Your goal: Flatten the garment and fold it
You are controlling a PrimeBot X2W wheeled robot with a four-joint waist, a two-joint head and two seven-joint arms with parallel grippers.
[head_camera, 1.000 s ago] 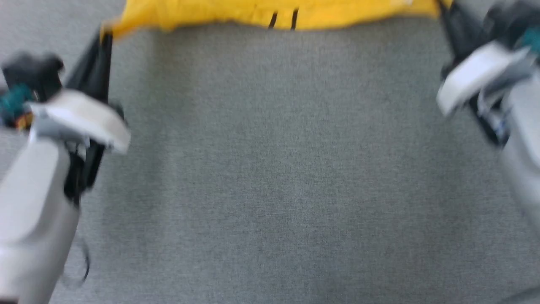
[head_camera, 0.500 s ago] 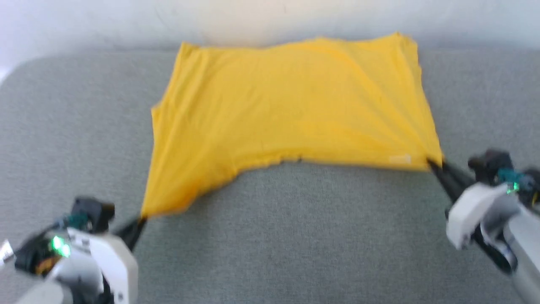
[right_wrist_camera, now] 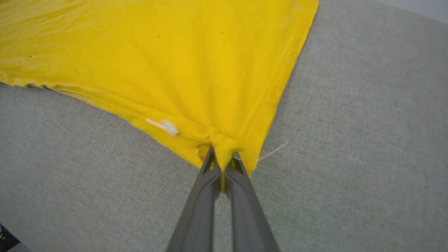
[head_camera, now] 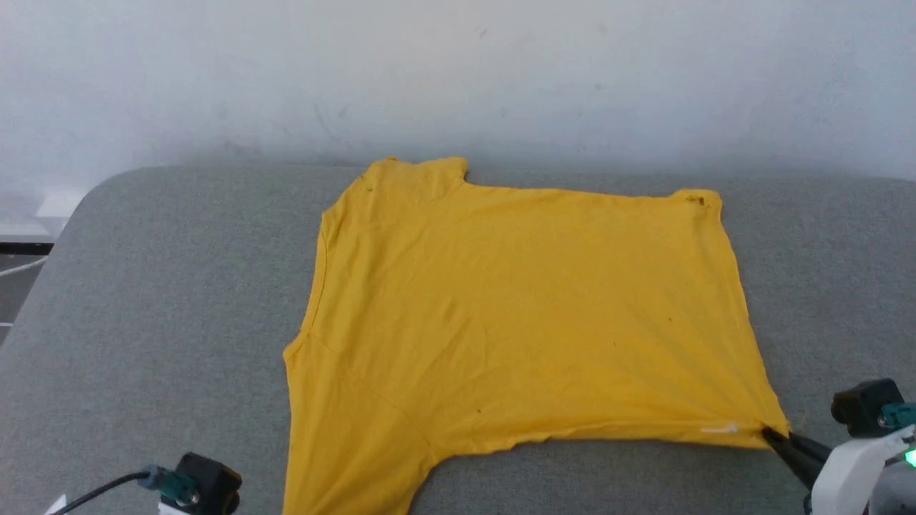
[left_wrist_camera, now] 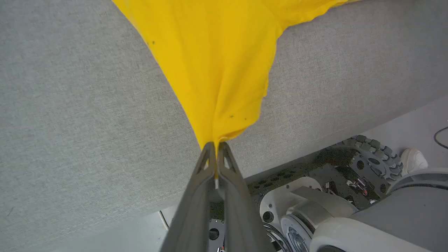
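Observation:
The mustard-yellow T-shirt (head_camera: pixel 529 322) lies spread on the grey table, plain side up, its print hidden. My right gripper (head_camera: pixel 776 435) is shut on its near right corner, beside a small white tag (head_camera: pixel 719 429). The right wrist view shows that pinch, fingers closed on bunched cloth (right_wrist_camera: pixel 223 155). In the left wrist view my left gripper (left_wrist_camera: pixel 215 147) is shut on the T-shirt's (left_wrist_camera: pixel 217 70) near left corner, close to the table's front edge. The left wrist's dark housing (head_camera: pixel 197 486) sits at the head view's bottom left.
The grey fabric table (head_camera: pixel 179 286) has a rounded far left corner and a white wall (head_camera: pixel 458 71) behind it. A cable (head_camera: pixel 93 493) trails at the lower left. The robot's base (left_wrist_camera: pixel 332 210) and a person's white shoe (left_wrist_camera: pixel 413 161) lie below the table's front edge.
The head camera has tilted up, so the whole picture has shifted. Both grippers have kept their hold on the corners, and the T-shirt now lies stretched flatter across the table.

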